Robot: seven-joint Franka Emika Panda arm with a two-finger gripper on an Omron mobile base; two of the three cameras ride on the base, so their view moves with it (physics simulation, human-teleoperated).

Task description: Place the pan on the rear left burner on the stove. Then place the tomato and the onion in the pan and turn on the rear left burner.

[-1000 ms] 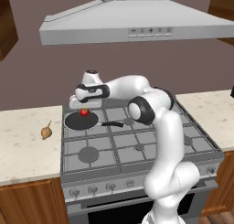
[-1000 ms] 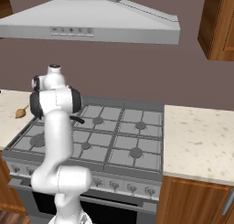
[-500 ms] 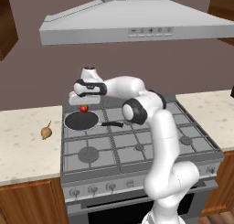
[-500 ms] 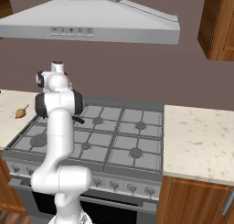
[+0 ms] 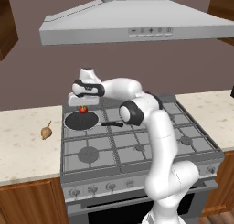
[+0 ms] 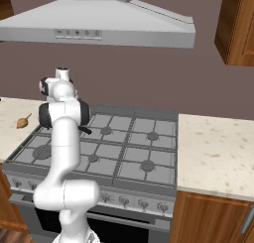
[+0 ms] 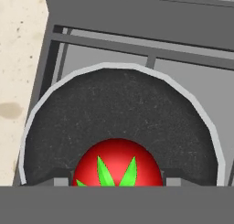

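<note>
In the left base view the pan (image 5: 81,121) sits on the stove (image 5: 137,141) at its back-left corner, left of centre in the frame, handle pointing right, so step 1 of the task looks done: it covers the rear left burner, which the pan hides. The gripper (image 5: 82,107) hangs directly above the pan with the tomato (image 5: 83,109) between its tips, apparently clear of the pan floor; it is held there, I judge, to be dropped or lowered inside the rim. In the hand view the tomato (image 7: 118,162) sits at the bottom centre, its lower half hidden by the grey gripper body, with the dark pan floor (image 7: 119,109) behind it. The jaws are pinching the tomato, though the contact itself is hard to make out. The onion (image 5: 45,132) lies on the counter (image 5: 25,145) at the left, close beside the stove, not yet picked up. In the right base view the arm blocks the pan, and the onion (image 6: 22,122) shows at the left edge.
</note>
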